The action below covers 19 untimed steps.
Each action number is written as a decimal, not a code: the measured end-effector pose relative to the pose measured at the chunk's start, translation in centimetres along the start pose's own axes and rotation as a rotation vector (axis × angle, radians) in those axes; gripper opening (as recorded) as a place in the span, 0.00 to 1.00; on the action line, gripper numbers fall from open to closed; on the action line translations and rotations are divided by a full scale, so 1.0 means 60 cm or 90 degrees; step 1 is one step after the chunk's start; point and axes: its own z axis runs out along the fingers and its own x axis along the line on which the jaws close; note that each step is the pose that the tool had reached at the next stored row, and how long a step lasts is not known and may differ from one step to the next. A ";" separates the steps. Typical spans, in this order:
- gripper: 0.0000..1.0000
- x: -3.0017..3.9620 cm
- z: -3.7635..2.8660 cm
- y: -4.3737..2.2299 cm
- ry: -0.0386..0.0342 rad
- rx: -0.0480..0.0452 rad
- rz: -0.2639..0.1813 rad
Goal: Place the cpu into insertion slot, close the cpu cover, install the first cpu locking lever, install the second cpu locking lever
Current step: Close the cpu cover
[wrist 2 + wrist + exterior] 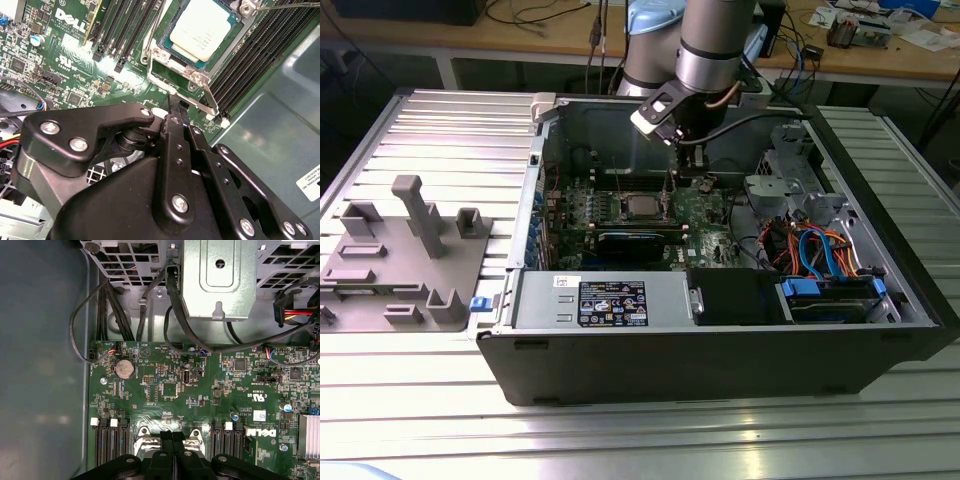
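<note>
The cpu [202, 27], a small square chip with a pale metal top, lies in the insertion slot [172, 85] on the green motherboard [75, 60]. The silvery cpu cover [231, 39] lies flat around it. One thin locking lever [207, 97] sticks out from the socket's corner right beside my black fingertips [175, 112]; a second lever [285, 6] crosses the far corner. My gripper [172, 440] is shut, just off the socket's edge, with nothing visible between its fingers. In the exterior view the gripper [682, 160] hangs inside the case, to the right of the cpu [640, 206] and a little behind it.
The open computer case [720, 340] lies on a ribbed metal table. Memory slots [255, 55] flank the socket. A drive cage [217, 280] and black cables [120, 315] are to the right of the board in the exterior view. A grey fixture [410, 250] stands at the exterior view's left.
</note>
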 end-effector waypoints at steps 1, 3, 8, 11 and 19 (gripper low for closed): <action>0.11 0.000 0.000 -0.001 0.0000 0.0000 0.000; 0.11 0.000 0.000 -0.002 0.0000 0.0000 0.000; 0.11 0.000 0.000 -0.004 0.0000 0.0000 0.000; 0.11 0.000 0.000 -0.005 0.0001 0.0000 0.000; 0.11 0.000 0.000 -0.007 0.0001 0.0000 0.000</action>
